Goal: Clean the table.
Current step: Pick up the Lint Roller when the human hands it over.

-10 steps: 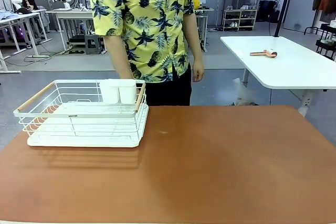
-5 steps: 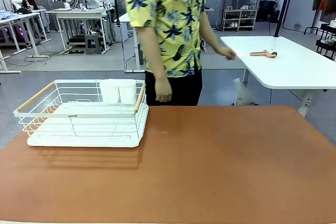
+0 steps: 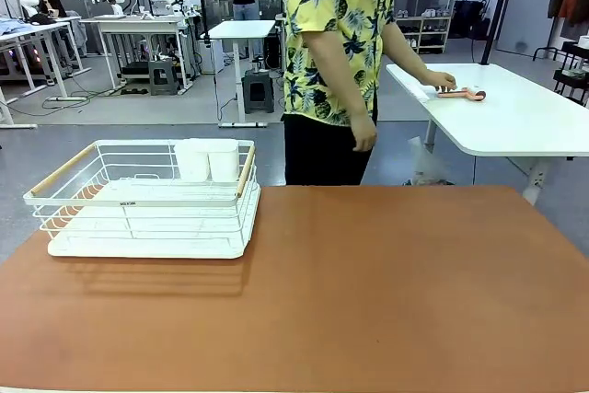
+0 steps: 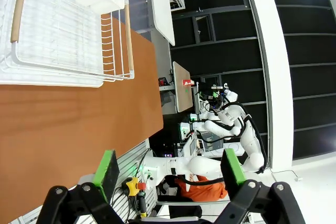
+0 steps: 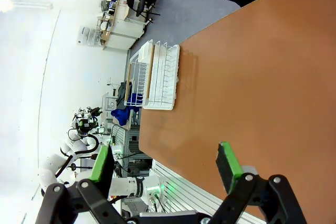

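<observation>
Green-padded right tool (image 5: pixel 164 156) spread wide.

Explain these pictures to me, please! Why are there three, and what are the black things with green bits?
It's a robot with two white arms. One picture comes from a camera fixed between the arms, looking across the large reddish-brown table at a person in a yellow leaf-print shirt. The other two come from cameras on the wrists. The black things with green pads are the grabbers: the left end effector and the right end effector, both open, holding nothing. On the table sits a white wire dish rack with a white holder inside. The person's hand reaches toward a pink tool on a white table.
</observation>
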`<state>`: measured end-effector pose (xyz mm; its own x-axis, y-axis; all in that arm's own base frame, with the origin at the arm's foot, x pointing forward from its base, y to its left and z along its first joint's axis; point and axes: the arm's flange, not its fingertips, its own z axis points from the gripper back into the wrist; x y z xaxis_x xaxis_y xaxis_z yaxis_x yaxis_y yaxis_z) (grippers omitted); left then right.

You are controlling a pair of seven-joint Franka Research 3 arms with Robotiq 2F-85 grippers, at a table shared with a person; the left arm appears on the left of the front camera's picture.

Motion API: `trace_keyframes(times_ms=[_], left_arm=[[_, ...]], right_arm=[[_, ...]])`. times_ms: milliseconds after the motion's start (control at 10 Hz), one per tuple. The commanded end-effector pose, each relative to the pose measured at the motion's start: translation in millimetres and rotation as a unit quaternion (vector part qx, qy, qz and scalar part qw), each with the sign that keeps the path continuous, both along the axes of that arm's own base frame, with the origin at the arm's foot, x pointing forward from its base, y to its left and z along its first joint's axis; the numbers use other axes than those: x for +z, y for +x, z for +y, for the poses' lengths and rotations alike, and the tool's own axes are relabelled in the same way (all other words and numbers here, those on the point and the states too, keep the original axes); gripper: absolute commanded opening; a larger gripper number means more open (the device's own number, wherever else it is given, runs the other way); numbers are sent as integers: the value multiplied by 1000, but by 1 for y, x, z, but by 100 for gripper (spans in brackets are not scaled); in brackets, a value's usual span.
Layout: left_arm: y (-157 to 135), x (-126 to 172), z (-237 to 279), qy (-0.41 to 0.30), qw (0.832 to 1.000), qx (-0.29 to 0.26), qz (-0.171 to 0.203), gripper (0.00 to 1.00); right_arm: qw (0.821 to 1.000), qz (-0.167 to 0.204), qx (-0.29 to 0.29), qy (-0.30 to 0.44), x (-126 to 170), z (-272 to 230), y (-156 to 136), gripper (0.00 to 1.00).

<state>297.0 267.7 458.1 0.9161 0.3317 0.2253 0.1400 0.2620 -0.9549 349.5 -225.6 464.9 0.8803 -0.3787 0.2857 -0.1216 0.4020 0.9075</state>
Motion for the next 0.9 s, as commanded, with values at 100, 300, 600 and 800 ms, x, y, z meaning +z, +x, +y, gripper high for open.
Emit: trace_keyframes(times_ms=[100,300,600,800], left_arm=[[-1,2,2,-9,1000,-3,-14,100],[-1,2,2,-9,1000,-3,-14,100],[-1,2,2,-9,1000,-3,-14,100],[-1,2,2,-9,1000,-3,-14,100]], right_arm=[[1000,-6,1,6,2,0,0,100],[1000,-6,1,6,2,0,0,100],[1000,-6,1,6,2,0,0,100],[1000,-6,1,6,2,0,0,100]])
